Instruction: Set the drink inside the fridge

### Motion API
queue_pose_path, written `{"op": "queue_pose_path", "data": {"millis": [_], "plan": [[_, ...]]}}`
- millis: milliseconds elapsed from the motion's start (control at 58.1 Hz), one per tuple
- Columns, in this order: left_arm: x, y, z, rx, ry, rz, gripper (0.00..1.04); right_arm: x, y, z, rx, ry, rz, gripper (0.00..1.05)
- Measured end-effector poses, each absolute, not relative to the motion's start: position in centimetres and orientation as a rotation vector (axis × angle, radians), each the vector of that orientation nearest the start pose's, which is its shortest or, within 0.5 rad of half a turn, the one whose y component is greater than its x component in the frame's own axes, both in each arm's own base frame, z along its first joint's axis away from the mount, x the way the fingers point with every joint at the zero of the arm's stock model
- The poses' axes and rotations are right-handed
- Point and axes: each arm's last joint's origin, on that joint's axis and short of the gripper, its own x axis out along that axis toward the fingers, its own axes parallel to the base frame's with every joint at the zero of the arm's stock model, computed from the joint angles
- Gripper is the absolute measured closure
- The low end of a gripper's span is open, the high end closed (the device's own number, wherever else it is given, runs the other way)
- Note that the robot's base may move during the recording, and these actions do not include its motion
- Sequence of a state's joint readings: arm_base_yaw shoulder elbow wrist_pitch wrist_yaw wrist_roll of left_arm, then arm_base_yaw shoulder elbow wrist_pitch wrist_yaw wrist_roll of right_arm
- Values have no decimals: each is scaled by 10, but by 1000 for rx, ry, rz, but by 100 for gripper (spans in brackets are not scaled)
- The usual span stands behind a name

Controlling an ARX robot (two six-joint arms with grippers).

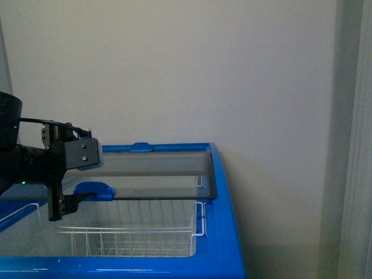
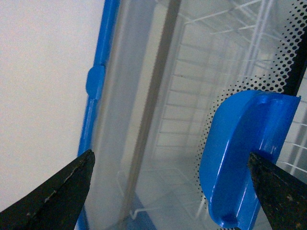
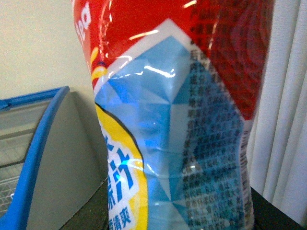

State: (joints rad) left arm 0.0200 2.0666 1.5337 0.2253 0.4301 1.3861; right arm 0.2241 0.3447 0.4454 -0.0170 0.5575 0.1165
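While the left arm reaches in from the left edge of the front view, you find the left gripper (image 1: 67,204) low over the fridge (image 1: 224,232), at the blue handle (image 1: 95,189) of the glass lid (image 1: 157,174). In the left wrist view its fingers (image 2: 57,191) are spread wide apart. The handle sits in the gap, hard by one finger; you cannot tell whether they touch.

Right of the handle, the lid covers the back part of the fridge top. In front of it the top is open, showing a white wire basket (image 1: 145,232) inside. The blue rim curves down the right side. Behind stands a bare pale wall (image 1: 203,70), and a pale curtain (image 1: 354,145) hangs at the far right.

You see the right gripper (image 3: 182,215) only in its own wrist view. The drink (image 3: 182,120) fills that picture, upright, its label red above, pale blue and yellow below. The gripper is clamped on it, with dark finger edges at either side of its base. The drink is outside the fridge, whose blue rim and grey side show behind it, opposite the curtain folds.
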Motion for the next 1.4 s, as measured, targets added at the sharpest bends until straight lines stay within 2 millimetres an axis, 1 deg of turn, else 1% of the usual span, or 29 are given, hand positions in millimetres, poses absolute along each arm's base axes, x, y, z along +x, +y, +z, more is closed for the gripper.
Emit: {"op": "queue_pose_path", "data": {"millis": [69, 121, 189, 293, 448, 499, 568, 620, 672, 706, 758, 792, 810, 844, 861, 896, 913, 947, 965, 999, 1051, 1085, 1102, 1137, 1154, 1206, 1292, 1343, 1395], "plan": [[491, -8, 238, 1307, -63, -480, 8, 102, 8, 285, 147, -97, -328, 63], [496, -11, 239, 1306, -82, -447, 8, 102, 8, 285, 147, -97, -328, 63], [505, -17, 247, 1281, -119, -362, 8, 102, 8, 285, 148, -97, -328, 63], [508, -22, 260, 1233, -157, -272, 8, 102, 8, 285, 148, -97, -328, 63], [505, -26, 272, 1119, -191, -161, 8, 102, 8, 285, 148, -97, -328, 63], [503, -26, 273, 1090, -192, -135, 8, 102, 8, 285, 147, -97, -328, 63], [495, -23, 273, 1000, -177, -61, 8, 102, 8, 285, 148, -97, -328, 63], [484, -18, 273, 895, -141, 1, 8, 102, 8, 285, 147, -97, -328, 63], [467, -9, 275, 752, -75, 50, 8, 102, 8, 285, 148, -97, -328, 63], [452, -3, 277, 631, -26, 57, 8, 102, 8, 285, 147, -97, -328, 63], [429, 3, 280, 502, 39, 53, 8, 102, 8, 285, 148, -97, -328, 63], [419, 5, 282, 429, 61, 50, 8, 102, 8, 285, 148, -97, -328, 63], [408, 6, 283, 387, 80, 45, 8, 102, 8, 285, 148, -97, -328, 63], [397, 7, 283, 329, 98, 33, 8, 102, 8, 285, 147, -97, -328, 63], [384, 8, 284, 272, 115, 21, 8, 102, 8, 285, 148, -97, -328, 63], [372, 8, 284, 203, 132, 9, 8, 102, 8, 285, 147, -97, -328, 63], [358, 7, 284, 152, 149, -1, 8, 102, 8, 285, 148, -97, -328, 63], [345, 6, 283, 116, 166, -14, 8, 102, 8, 285, 147, -97, -328, 63], [331, 6, 282, 61, 184, -26, 8, 102, 8, 285, 148, -97, -328, 63], [317, 4, 281, 28, 201, -41, 8, 102, 8, 285, 147, -97, -328, 63], [267, 0, 273, -89, 251, -64, 8, 102, 8, 285, 147, -97, -328, 63], [247, -1, 269, -138, 270, -79, 8, 102, 8, 285, 147, -97, -328, 63], [241, -1, 268, -146, 276, -85, 8, 102, 8, 285, 148, -97, -329, 63], [216, -1, 264, -189, 286, -83, 9, 102, 8, 285, 148, -97, -329, 63], [199, -1, 261, -171, 231, -50, 13, 102, 8, 285, 148, -97, -329, 63], [173, 0, 257, -126, 131, -6, 22, 103, 7, 284, 135, -75, -313, 63], [125, 0, 234, -52, 88, 6, 40, 109, 11, 293, -30, 155, -76, 63], [108, 0, 219, -35, 66, 2, 50, 123, 21, 298, -123, 196, 78, 63], [101, 0, 214, -22, 25, 1, 61, 140, 34, 305, -224, 193, 174, 63]]}}
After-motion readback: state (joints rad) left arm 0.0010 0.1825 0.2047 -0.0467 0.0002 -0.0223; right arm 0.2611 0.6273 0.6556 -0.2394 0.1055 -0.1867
